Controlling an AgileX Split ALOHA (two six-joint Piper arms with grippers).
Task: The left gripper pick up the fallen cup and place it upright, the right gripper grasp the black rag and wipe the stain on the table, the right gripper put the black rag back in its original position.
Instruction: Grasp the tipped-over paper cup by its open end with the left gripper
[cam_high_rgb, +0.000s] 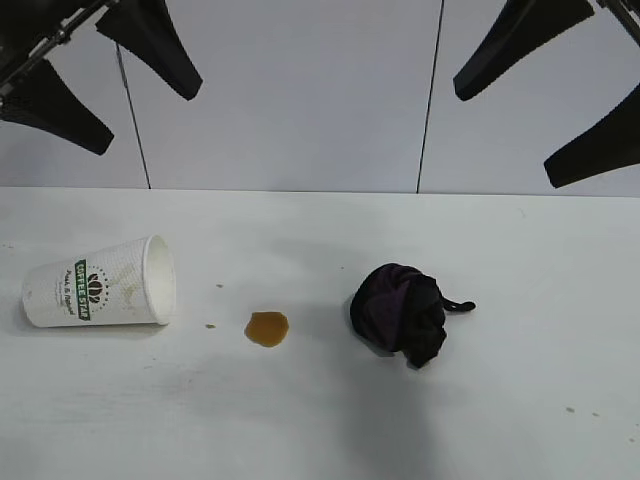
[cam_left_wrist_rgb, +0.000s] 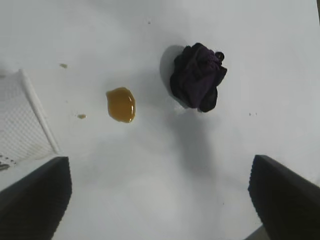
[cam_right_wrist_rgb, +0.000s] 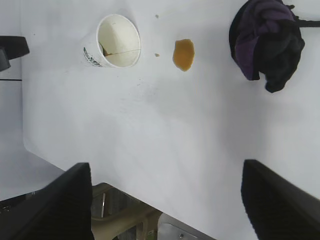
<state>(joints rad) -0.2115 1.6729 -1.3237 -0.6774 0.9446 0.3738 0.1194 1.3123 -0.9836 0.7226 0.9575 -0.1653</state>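
Observation:
The white paper cup (cam_high_rgb: 98, 283) with its green logo band lies on its side at the left of the table (cam_high_rgb: 320, 430), mouth toward the stain. The amber stain (cam_high_rgb: 267, 328) sits between cup and black rag (cam_high_rgb: 405, 310), which is bunched right of centre. My left gripper (cam_high_rgb: 148, 122) hangs open high above the cup, holding nothing. My right gripper (cam_high_rgb: 505, 138) hangs open high above the rag, also holding nothing. The left wrist view shows cup wall (cam_left_wrist_rgb: 22, 122), stain (cam_left_wrist_rgb: 121, 104) and rag (cam_left_wrist_rgb: 197, 76) beyond the left gripper (cam_left_wrist_rgb: 160, 170). The right wrist view shows cup (cam_right_wrist_rgb: 115, 41), stain (cam_right_wrist_rgb: 183, 54), rag (cam_right_wrist_rgb: 267, 42) and right gripper (cam_right_wrist_rgb: 165, 172).
Tiny brown specks (cam_high_rgb: 211, 325) lie between cup and stain, and more (cam_high_rgb: 570, 409) at the front right. A grey panelled wall (cam_high_rgb: 290, 90) stands behind the table. The right wrist view shows the table's edge with a metal frame (cam_right_wrist_rgb: 130, 215) below it.

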